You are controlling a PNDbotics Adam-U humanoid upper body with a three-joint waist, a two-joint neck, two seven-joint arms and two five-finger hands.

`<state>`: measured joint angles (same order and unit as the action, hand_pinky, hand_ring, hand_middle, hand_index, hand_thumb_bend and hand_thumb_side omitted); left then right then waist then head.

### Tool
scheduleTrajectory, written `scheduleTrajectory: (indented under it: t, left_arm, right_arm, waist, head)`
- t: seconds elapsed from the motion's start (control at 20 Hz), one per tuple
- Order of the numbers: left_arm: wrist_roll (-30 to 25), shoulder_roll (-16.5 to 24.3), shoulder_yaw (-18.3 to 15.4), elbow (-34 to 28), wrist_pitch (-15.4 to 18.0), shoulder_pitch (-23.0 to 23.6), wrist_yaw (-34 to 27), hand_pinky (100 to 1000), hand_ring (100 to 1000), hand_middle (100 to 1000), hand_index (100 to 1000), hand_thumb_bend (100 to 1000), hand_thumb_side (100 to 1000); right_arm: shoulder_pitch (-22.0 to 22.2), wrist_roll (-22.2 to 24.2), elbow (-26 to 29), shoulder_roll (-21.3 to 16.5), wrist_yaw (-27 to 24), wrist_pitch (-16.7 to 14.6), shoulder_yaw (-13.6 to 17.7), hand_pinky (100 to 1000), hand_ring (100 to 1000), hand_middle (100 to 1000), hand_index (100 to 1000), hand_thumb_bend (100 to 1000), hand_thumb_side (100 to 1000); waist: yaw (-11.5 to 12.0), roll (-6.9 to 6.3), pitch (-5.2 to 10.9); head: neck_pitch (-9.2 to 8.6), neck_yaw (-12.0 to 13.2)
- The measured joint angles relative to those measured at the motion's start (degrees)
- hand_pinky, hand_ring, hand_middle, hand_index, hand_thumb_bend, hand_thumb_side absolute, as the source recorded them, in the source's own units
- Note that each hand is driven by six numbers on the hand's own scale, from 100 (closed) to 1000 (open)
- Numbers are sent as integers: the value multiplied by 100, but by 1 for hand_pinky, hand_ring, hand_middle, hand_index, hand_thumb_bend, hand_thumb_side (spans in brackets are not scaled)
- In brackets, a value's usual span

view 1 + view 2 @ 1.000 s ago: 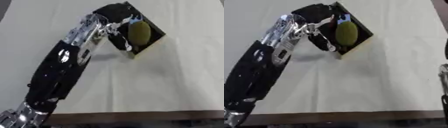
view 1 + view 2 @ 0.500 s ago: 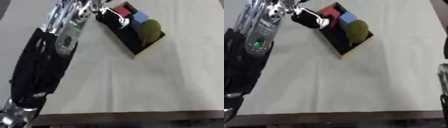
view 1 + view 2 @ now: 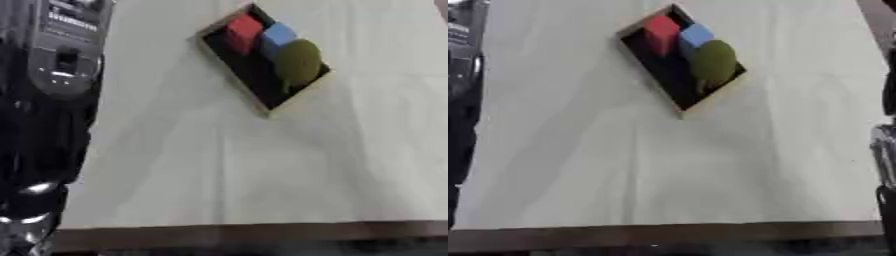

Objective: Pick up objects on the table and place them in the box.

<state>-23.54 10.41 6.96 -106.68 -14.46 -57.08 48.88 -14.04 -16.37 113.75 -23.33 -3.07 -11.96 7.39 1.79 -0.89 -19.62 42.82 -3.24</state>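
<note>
A shallow box (image 3: 269, 110) with a pale wooden rim and a dark inside lies askew on the far part of the table. Inside it sit a red block (image 3: 243, 30), a blue block (image 3: 278, 35) and an olive-green round object (image 3: 297, 62), close together at its far end. My left forearm (image 3: 52, 100) runs up the left edge, black with a grey panel, and its hand is out of the picture above. A dark and silver sliver of my right arm or hand (image 3: 884, 150) shows at the right edge, too little to read.
The pale table (image 3: 262, 175) stretches around the box, and I see no loose objects on it. Its dark front edge (image 3: 245, 235) runs across the bottom of the view.
My left arm has drawn back from over the box, up and to the left, and its hand has left the view. The red and blue blocks now show in the box.
</note>
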Motion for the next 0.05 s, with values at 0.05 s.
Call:
scheduleTrajectory:
  t: [0.05]
  left_arm:
    - [101, 71, -45, -164, -52, 69, -97, 771, 660, 635, 854, 100, 325]
  right_arm:
    - [1, -10, 0, 0, 1, -10, 2, 882, 812, 578, 876, 100, 641]
  waist:
    - [8, 19, 3]
  head:
    - [0, -5]
